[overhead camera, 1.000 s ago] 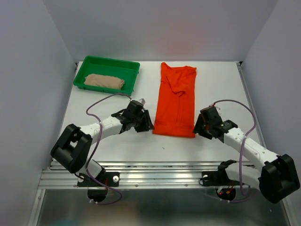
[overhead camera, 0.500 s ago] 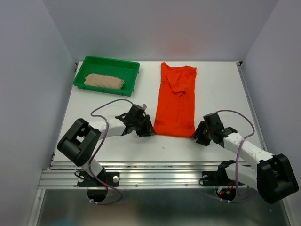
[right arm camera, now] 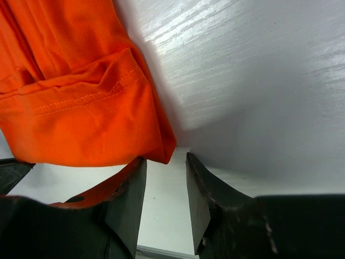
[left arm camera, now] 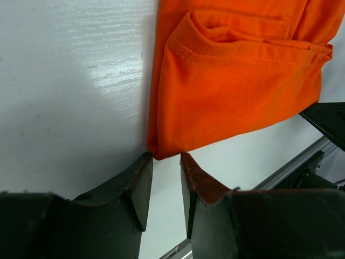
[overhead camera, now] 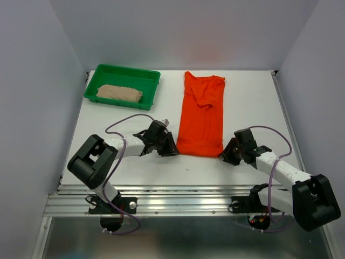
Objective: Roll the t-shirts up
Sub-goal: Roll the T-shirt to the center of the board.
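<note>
My left gripper [left arm camera: 166,162] has its two black, wedge-shaped fingers a narrow slot apart. White tabletop shows through the gap and nothing is held. The near-left corner of the orange-red t-shirt [left arm camera: 232,91] sits right at the fingertips, at 12 o'clock from them, touching or all but touching (my wrist view does not settle which). My right gripper [right arm camera: 165,159] stands much the same: jaws parted by a slim gap, bare table between them, nothing pinched. The shirt's near-right corner lies at 11 o'clock from those tips and meets the tip of one finger [right arm camera: 129,189].

The fabric is a soft, matte knit. It is doubled at the hem, with a row of stitching along the edge and a rounded fold where the layers turn. From above, the shirt is a long narrow strip folded lengthwise. It runs from 6 toward 12 o'clock down the middle of the table [overhead camera: 253,102] and is wrinkled near its far end. My grippers are at its 7 and 5 o'clock corners. The table is white, with a fine brushed grain and a faint sheen.

Out at 10 o'clock, the beige-tan t-shirt [overhead camera: 119,93] lies as a soft, lumpy bundle inside a green plastic tray [overhead camera: 129,69], a shallow rectangle with a raised rim. It is well apart from both hands.
</note>
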Controlling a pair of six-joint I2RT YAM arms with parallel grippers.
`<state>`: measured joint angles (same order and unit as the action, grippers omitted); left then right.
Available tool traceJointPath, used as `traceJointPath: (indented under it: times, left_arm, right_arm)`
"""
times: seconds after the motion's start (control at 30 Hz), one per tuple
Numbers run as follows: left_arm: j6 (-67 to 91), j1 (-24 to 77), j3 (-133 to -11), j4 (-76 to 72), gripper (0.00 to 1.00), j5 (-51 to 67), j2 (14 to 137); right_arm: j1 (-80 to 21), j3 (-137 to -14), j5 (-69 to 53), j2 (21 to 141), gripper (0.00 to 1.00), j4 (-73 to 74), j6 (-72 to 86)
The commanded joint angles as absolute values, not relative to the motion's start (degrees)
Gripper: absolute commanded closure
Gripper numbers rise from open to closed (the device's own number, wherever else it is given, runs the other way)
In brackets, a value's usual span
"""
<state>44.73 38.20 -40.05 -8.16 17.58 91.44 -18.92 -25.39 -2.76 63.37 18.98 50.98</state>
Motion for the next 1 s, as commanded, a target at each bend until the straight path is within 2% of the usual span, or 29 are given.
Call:
traceJointPath:
  times: [0.0,0.17,0.2,0.27,0.57,0.7,0.77,0.87,0.97]
  left_arm:
    - [44.5,38.5,-39.9,-7.9,0.60,15.9,92.0]
    - [45.5,38.5,-39.8,-8.3,0.58,14.3,91.0]
    - [45.8,38.5,-39.6,-8.7,0.62,14.0,90.9]
    - [46.7,38.5,-39.1,-9.4,0.64,13.7,90.4]
    - [47.3,38.5,-38.8,-11.0,0.65,14.2,91.9]
    - [47.3,38.5,-39.0,-11.2,0.80,14.1,92.4]
    - [47.3,38.5,-39.2,-11.3,1.00,14.2,92.5]
    - [47.3,38.5,-39.5,-10.8,1.00,14.2,92.2]
    - [47.8,38.5,-39.5,-10.3,1.00,13.9,90.8]
  right_arm:
    - [-18.4,-25.4,-1.8,63.4,0.59,16.3,51.0]
    - [-17.8,-25.2,-1.8,62.6,0.59,16.3,51.2]
    - [-17.8,-25.2,-1.7,62.4,0.60,16.3,51.2]
    - [-17.8,-25.0,-1.7,61.8,0.62,16.3,51.3]
    - [-17.8,-24.8,-1.9,63.2,0.75,15.0,51.2]
    - [-17.8,-24.9,-2.0,63.6,0.83,14.7,51.1]
    - [-17.8,-25.0,-2.0,63.6,0.90,14.6,50.9]
    - [-17.8,-24.9,-2.0,63.1,0.99,14.8,50.6]
    - [-17.8,-25.0,-1.3,62.5,0.99,15.5,50.9]
